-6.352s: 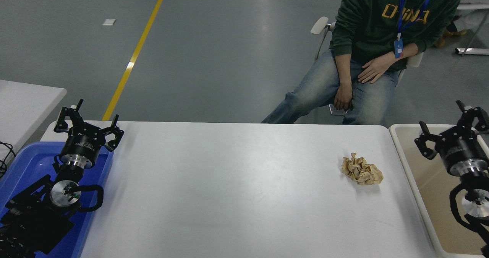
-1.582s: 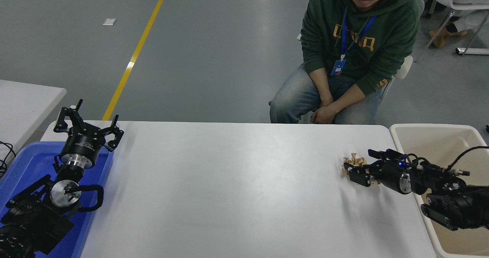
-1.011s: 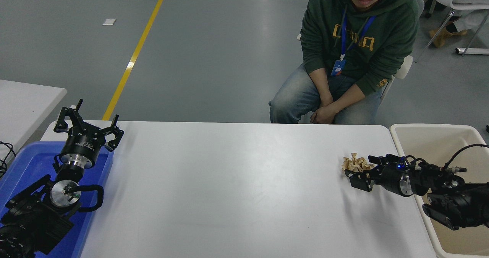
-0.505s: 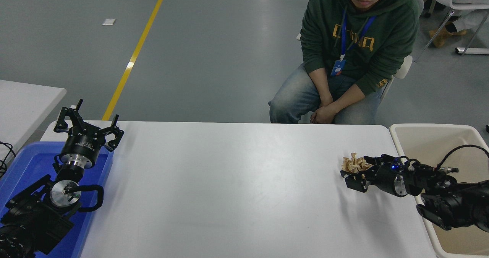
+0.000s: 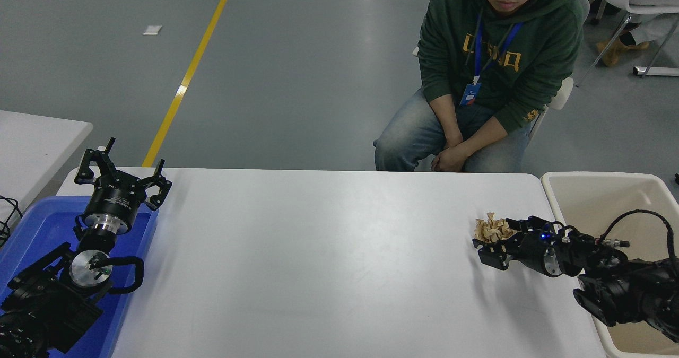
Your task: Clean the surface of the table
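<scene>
The white table surface (image 5: 318, 252) fills the middle of the head view. A crumpled tan paper ball (image 5: 490, 228) sits near its right end. My right gripper (image 5: 497, 239) reaches in from the right, lying low and sideways, and is open around the paper ball, one finger behind it and one in front. The gripper's body hides the right half of the ball. My left gripper (image 5: 121, 175) is parked open over the blue bin at the lower left, holding nothing.
A beige bin (image 5: 599, 193) stands just past the table's right edge, under my right arm. A blue bin (image 5: 32, 230) sits at the left end. A person in a green hoodie (image 5: 498, 55) sits at the far side, hands together.
My right arm swung in from over the beige bin to the paper ball and reached around it with open fingers. Over the last second it has shifted slightly left. The person leaned forward.
</scene>
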{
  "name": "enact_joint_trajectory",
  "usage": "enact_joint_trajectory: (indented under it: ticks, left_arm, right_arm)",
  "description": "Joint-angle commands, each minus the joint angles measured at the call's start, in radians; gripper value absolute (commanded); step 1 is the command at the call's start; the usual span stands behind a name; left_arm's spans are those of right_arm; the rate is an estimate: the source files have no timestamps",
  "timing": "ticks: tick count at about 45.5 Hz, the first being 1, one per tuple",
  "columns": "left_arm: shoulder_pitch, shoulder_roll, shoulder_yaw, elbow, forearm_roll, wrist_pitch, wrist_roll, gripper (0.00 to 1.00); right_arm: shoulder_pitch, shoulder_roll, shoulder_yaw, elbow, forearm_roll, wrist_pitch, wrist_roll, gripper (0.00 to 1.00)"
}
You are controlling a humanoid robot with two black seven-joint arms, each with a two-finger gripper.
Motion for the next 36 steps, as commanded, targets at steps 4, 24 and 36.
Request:
enact_joint_trajectory:
  ticks: [4,24,36]
  left_arm:
    - [0.0,0.0,0.0,0.0,0.0,0.0,0.0,1.0]
    - [0.0,0.0,0.0,-0.001,0.0,0.0,0.0,1.0]
    - [0.0,0.0,0.0,0.0,0.0,0.0,0.0,1.0]
  right_arm:
    - [-0.031,0.007,-0.003,-0.021,0.0,-0.011,0.002,0.98]
    - [-0.034,0.005,0.003,-0.023,0.0,-0.006,0.003,0.68]
    - [-0.037,0.005,0.008,-0.027,0.021,-0.006,0.002,0.33]
